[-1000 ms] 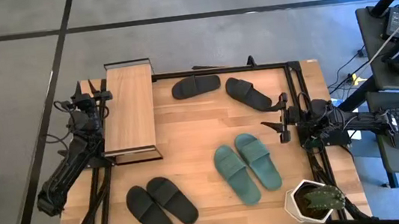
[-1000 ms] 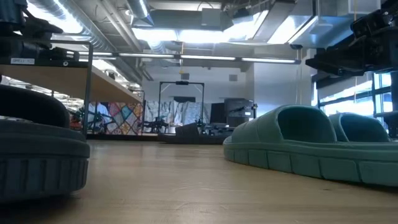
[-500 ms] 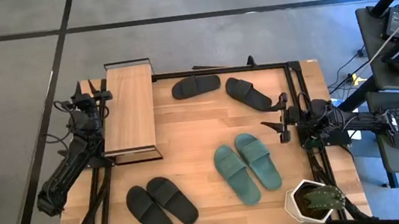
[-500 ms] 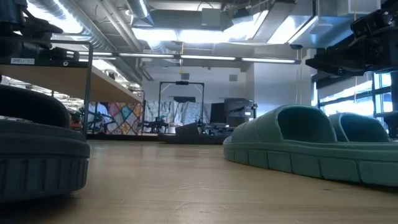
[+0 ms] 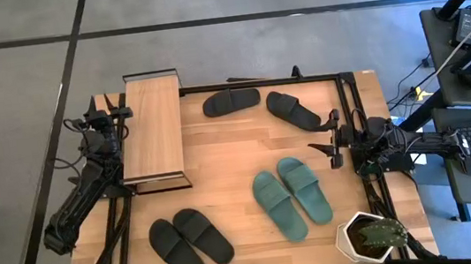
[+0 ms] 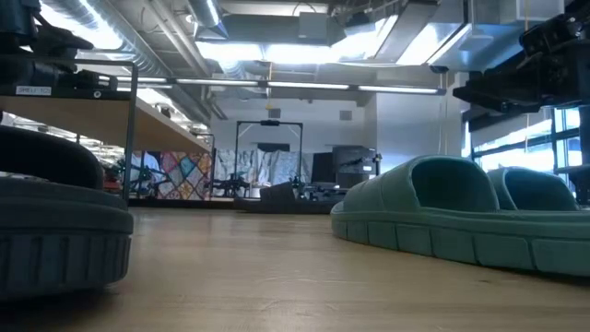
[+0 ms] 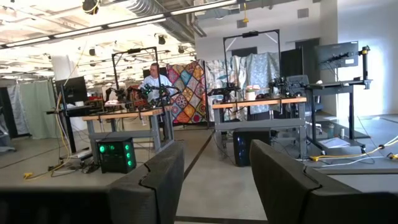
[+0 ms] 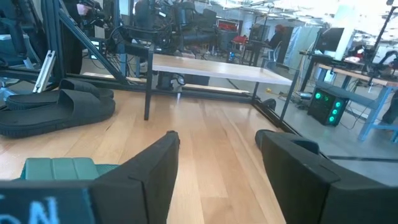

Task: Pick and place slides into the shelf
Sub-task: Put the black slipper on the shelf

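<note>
Six slides lie soles down on the wooden table: a black pair (image 5: 190, 242) near the front left, a teal pair (image 5: 292, 197) right of centre, and two black ones (image 5: 232, 102) (image 5: 293, 109) at the far side. The shelf (image 5: 153, 128), a light board on a thin black frame, stands at the far left. My left gripper (image 5: 97, 121) waits open just left of the shelf, pointing off the table into the room (image 7: 214, 168). My right gripper (image 5: 329, 137) waits open at the right edge, pointing level across the table toward the shelf (image 8: 211, 70).
A white pot with a green plant (image 5: 370, 237) stands at the near right corner. A black frame rail (image 5: 257, 83) runs along the table's far side and down its right side. Bare wood lies between the shelf and the teal pair. A person (image 7: 152, 78) stands far off in the room.
</note>
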`<control>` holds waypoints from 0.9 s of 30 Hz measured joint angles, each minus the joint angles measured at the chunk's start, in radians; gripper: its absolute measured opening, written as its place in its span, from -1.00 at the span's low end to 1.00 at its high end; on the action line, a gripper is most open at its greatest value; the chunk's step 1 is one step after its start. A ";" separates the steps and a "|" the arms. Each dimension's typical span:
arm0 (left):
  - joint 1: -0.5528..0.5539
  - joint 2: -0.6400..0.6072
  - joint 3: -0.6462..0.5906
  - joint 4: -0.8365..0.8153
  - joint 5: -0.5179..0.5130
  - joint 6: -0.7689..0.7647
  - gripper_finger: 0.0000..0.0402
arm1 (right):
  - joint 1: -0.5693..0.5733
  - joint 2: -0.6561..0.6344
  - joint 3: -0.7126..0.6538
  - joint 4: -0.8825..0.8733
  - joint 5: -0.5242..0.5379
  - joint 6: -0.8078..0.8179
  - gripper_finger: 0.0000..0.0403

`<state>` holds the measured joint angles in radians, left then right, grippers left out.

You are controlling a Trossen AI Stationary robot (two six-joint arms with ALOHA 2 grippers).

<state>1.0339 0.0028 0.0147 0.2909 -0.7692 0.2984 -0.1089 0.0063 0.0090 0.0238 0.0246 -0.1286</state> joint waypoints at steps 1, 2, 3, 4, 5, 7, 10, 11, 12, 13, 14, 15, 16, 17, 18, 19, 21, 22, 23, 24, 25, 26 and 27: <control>0.000 0.000 0.000 0.000 0.000 0.000 -0.13 | 0.000 0.000 0.000 0.000 0.000 0.030 0.13; 0.000 0.000 0.000 0.000 0.000 0.000 -0.13 | 0.000 0.000 0.000 0.000 0.000 0.061 0.13; 0.000 0.000 0.000 0.000 0.000 0.000 -0.13 | 0.000 0.000 0.000 0.000 0.000 0.098 0.13; 0.000 0.000 0.000 0.000 0.000 0.000 -0.13 | 0.000 0.000 0.000 0.001 0.000 0.129 0.13; 0.000 0.000 0.000 0.000 0.000 0.000 -0.13 | 0.000 0.000 0.000 0.002 0.000 0.146 0.13; 0.000 0.000 0.000 0.000 0.000 0.000 -0.13 | 0.000 0.000 0.000 0.004 0.000 0.148 0.13; 0.000 0.000 0.000 0.000 0.000 0.000 -0.13 | 0.000 0.000 0.000 0.002 0.000 0.166 0.13; 0.000 0.000 0.000 0.000 0.000 0.000 -0.13 | 0.000 0.000 0.000 0.001 0.000 0.176 0.13; 0.000 0.000 0.000 0.000 0.000 0.000 -0.13 | 0.000 0.000 0.000 0.001 0.000 0.177 0.13; 0.000 0.000 0.000 0.000 0.000 0.000 -0.13 | 0.000 0.000 0.000 0.001 0.000 0.177 0.13; 0.000 0.000 0.000 0.000 0.000 0.000 -0.13 | 0.000 0.000 0.000 0.001 0.000 0.176 0.13; 0.000 0.000 0.000 0.000 0.000 0.000 -0.13 | 0.000 0.000 0.000 0.001 0.000 0.173 0.13; 0.000 0.000 0.000 0.000 0.000 0.000 -0.13 | 0.000 0.000 0.000 0.001 0.000 0.173 0.13; 0.000 0.000 0.000 0.000 0.000 0.000 -0.13 | 0.000 0.000 0.000 0.000 0.000 0.173 0.13; 0.000 0.000 0.000 0.000 0.000 0.000 -0.13 | 0.000 0.000 0.000 0.001 0.000 0.174 0.13; 0.000 0.000 0.000 0.000 0.000 0.000 -0.13 | 0.000 0.000 0.000 0.001 0.000 0.176 0.13; 0.000 0.000 0.000 -0.002 0.000 0.000 -0.13 | 0.000 0.000 0.000 0.000 0.000 0.179 0.13; 0.000 0.000 0.000 -0.002 0.000 0.000 -0.13 | 0.000 0.000 0.000 0.000 0.000 0.179 0.13; 0.000 0.000 0.000 -0.002 0.000 -0.001 -0.13 | 0.000 0.000 0.000 0.000 0.000 0.178 0.13; 0.000 0.000 0.000 -0.002 0.000 -0.001 -0.13 | 0.000 0.000 0.000 0.000 0.000 0.177 0.13; 0.000 0.000 0.000 -0.002 0.000 -0.001 -0.13 | 0.000 0.000 0.000 0.000 0.002 0.176 0.13; 0.000 0.000 0.000 -0.002 0.000 -0.001 -0.13 | 0.000 0.000 0.000 0.000 0.006 0.176 0.13; 0.000 0.000 0.000 -0.002 0.000 -0.001 -0.13 | 0.000 0.000 0.000 0.000 0.008 0.176 0.13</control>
<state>1.0340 0.0025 0.0146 0.2886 -0.7689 0.2972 -0.1093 0.0063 0.0090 0.0242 0.0331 0.0478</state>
